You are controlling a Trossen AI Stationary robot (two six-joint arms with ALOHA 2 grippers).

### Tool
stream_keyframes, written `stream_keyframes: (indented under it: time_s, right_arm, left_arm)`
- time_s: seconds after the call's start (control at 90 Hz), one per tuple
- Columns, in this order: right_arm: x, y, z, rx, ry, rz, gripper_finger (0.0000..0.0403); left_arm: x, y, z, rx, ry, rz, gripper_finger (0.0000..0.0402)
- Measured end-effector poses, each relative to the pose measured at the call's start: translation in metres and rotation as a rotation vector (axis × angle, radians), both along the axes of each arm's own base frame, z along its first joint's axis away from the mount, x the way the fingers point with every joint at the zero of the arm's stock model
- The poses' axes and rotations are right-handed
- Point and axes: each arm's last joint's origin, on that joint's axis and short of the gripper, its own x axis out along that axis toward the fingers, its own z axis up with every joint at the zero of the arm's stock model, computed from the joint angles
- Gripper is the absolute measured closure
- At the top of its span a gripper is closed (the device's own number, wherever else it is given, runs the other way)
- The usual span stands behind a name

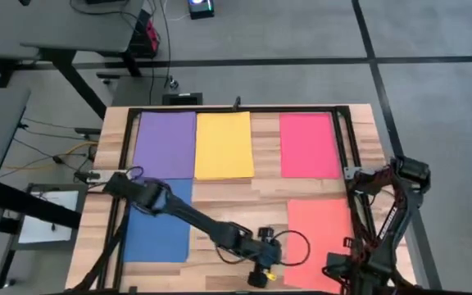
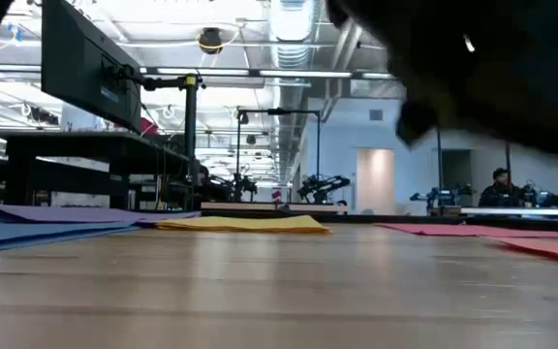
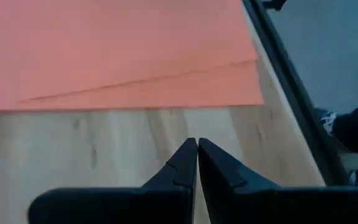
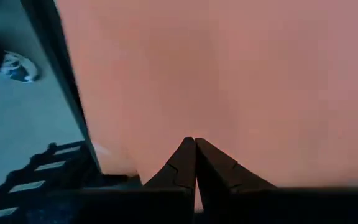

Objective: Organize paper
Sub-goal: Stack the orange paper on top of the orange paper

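Note:
Five sheets of paper lie flat on the wooden table: purple (image 1: 164,144), yellow (image 1: 224,145) and red-pink (image 1: 310,145) along the far side, blue (image 1: 158,221) at the near left, orange-coral (image 1: 319,233) at the near right. In the left wrist view the orange-coral paper (image 3: 117,50) shows two layers slightly askew. My left gripper (image 3: 197,144) is shut over bare wood near the front edge (image 1: 258,279), just short of the orange-coral sheet. My right gripper (image 4: 195,143) is shut over the orange-coral sheet's near right part (image 1: 338,266). My right gripper has its shut tips over the orange-coral sheet (image 4: 229,81), beside the black rail. I cannot tell whether they touch it. My left gripper touches nothing.
A black frame rail (image 1: 347,156) runs around the table's work area, close to the orange-coral sheet's right edge (image 3: 291,93). Bare wood (image 1: 236,205) lies between the blue and orange-coral sheets. A white printed sheet (image 1: 52,213) sits off the table at the left.

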Motion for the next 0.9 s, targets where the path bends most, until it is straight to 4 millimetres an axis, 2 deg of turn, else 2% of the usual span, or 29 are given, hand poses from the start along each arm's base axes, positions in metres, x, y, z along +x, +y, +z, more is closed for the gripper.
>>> stream_keyframes:
  time_s: [0.189, 0.433, 0.9]
  right_arm:
    - [0.007, -0.006, -0.01, 0.013, -0.023, 0.007, 0.0403]
    - [0.015, -0.009, -0.019, 0.068, -0.057, -0.003, 0.0403]
    - [0.052, -0.028, -0.019, 0.043, -0.149, 0.016, 0.0403]
  left_arm:
    - [0.013, -0.007, -0.025, 0.048, 0.014, -0.05, 0.0402]
    - [0.012, -0.005, -0.033, 0.085, 0.034, -0.074, 0.0402]
    - [0.014, 0.0, -0.035, 0.093, 0.034, -0.079, 0.0402]
